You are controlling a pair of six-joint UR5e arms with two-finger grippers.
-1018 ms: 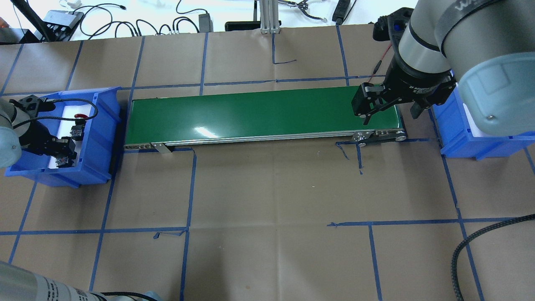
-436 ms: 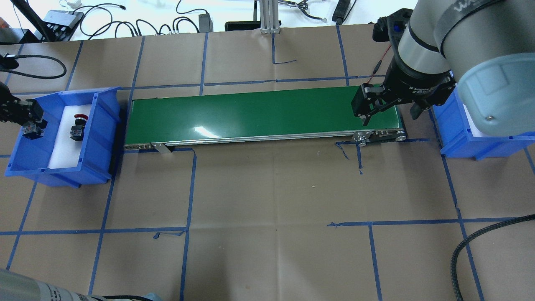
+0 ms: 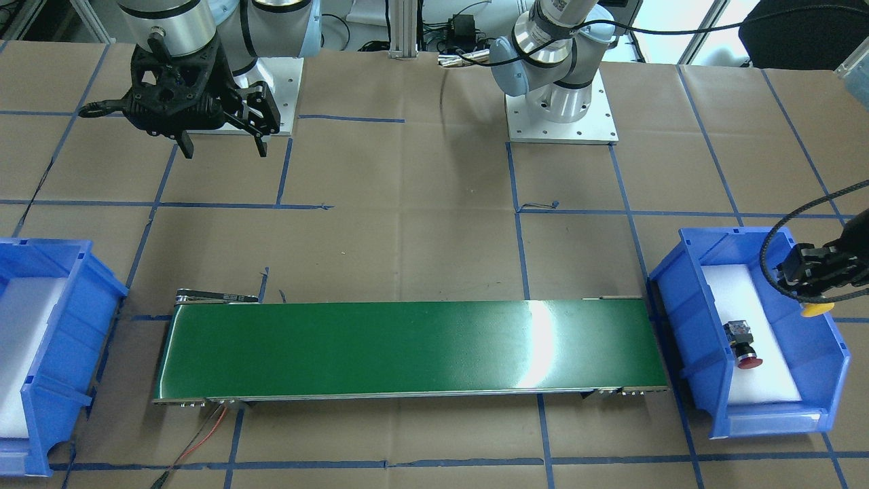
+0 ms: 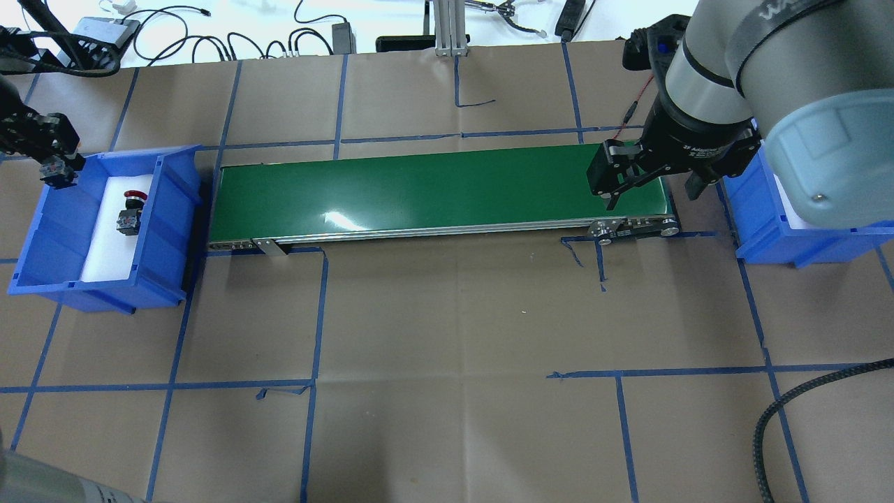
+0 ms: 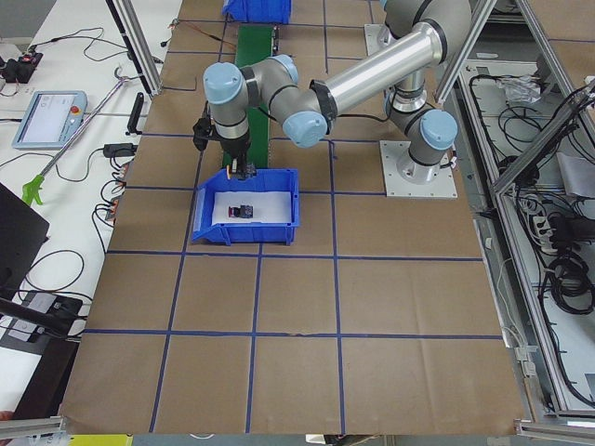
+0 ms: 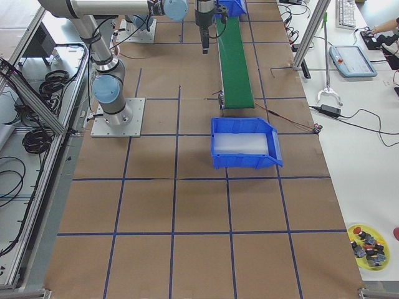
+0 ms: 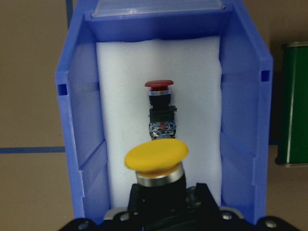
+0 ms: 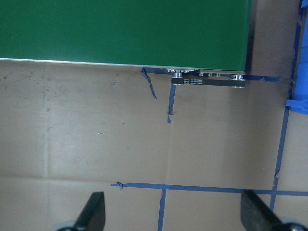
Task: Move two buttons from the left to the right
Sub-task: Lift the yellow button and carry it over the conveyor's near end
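My left gripper (image 4: 56,170) is shut on the yellow-capped button (image 7: 156,156) and holds it above the inside of the left blue bin (image 4: 167,209). The yellow cap also shows under the gripper in the front view (image 3: 817,310). The red-capped button (image 4: 130,208) lies on its side on the white foam inside that bin, and shows in the wrist view (image 7: 160,103) too. My right gripper (image 4: 649,187) is open and empty, hovering over the bare table beside the right end of the green conveyor belt (image 4: 433,185).
A second blue bin (image 4: 761,223) with white foam stands right of the belt, partly under my right arm. Blue tape lines cross the brown paper table. Cables and aluminium posts lie along the far edge.
My left gripper has risen out of the left bin with the yellow button and moved towards the bin's far-left corner. The red button and the right arm have not moved.
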